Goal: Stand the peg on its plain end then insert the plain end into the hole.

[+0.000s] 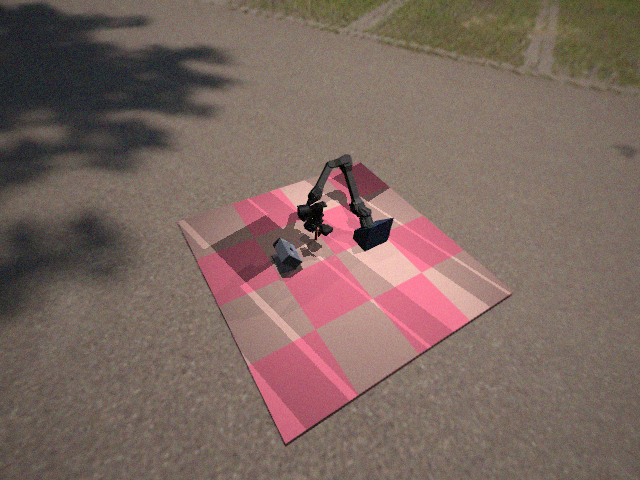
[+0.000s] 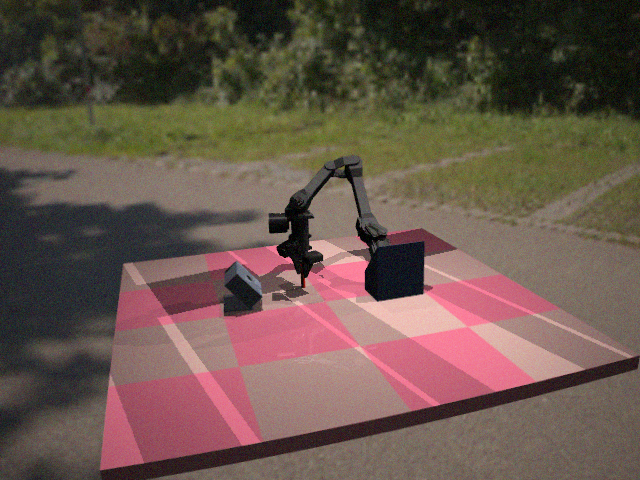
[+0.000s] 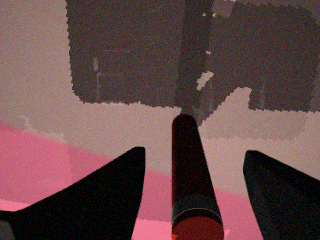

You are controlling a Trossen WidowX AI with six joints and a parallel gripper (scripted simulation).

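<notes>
We find the peg upright on the table, beside the sloped panel. The gripper is part-open around it, not gripping. Regrasp, insertion and final release remain.

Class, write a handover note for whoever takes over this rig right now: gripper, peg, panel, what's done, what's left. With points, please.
Gripper (image 1: 318, 228) (image 2: 303, 273) (image 3: 195, 159): partly open, fingers either side of the peg (image 1: 316, 235) (image 2: 303, 282) (image 3: 190, 160), gaps visible.
Peg: upright on the table, banded end up.
Sloped panel (image 1: 283, 254) (image 2: 239, 284): hole (image 1: 292, 249) (image 2: 250, 278) unfilled.
Done: peg stood up, free of the fingers.
Left: grip, lift, align, insert plain end fully, release, back away.
</notes>
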